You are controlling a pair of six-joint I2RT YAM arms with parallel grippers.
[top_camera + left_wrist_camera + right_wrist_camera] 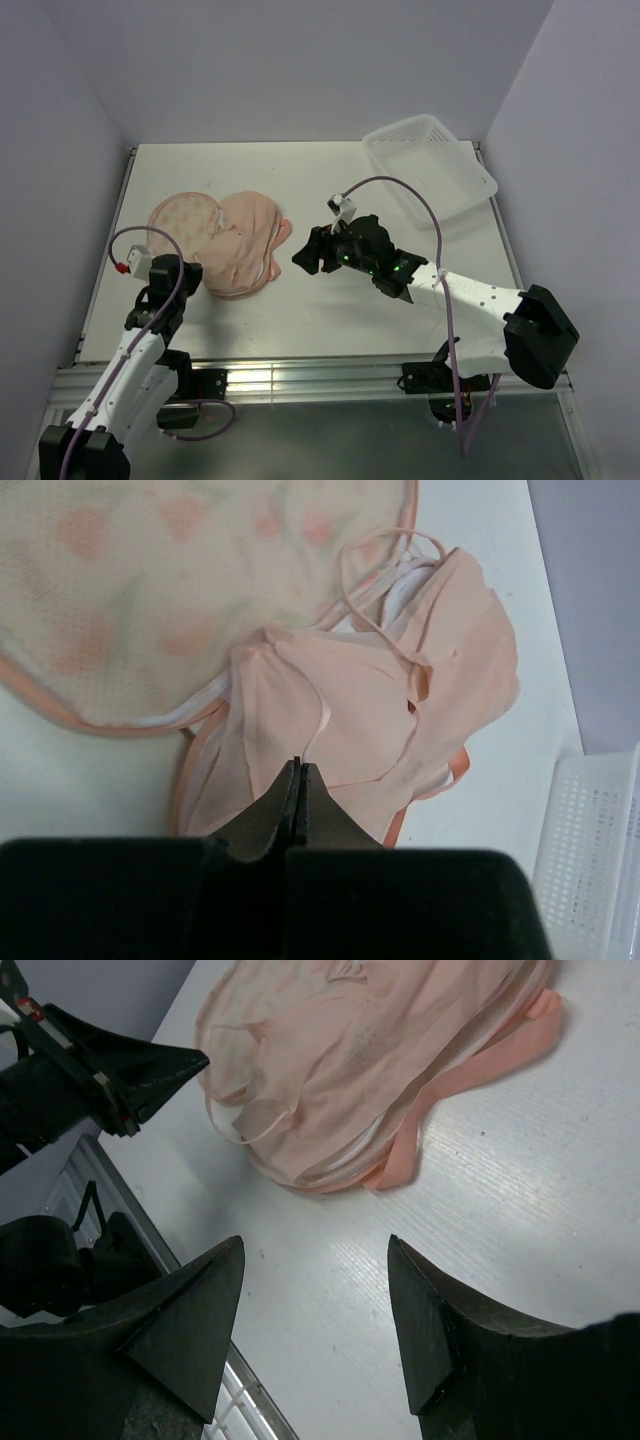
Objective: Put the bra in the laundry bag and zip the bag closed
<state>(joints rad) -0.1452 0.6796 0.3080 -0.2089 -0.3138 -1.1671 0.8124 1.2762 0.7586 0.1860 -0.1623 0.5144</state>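
Lying crumpled beside laundry bag (183, 214), peach-pink bra (250, 245); left claw (298, 770) closed at hem, right claw (315, 1252) wide, empty.

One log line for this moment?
left gripper: shut at edge of pale peach-pink fabric bra | right gripper: open, empty | cream orange-printed laundry bag: touching bra

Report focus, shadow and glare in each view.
Top external: even soft light, sharp, only faint shadows. Left wrist: the left gripper reads mostly black, the bra sharp. Right wrist: streaky sheen on the table; the right gripper dark against it.
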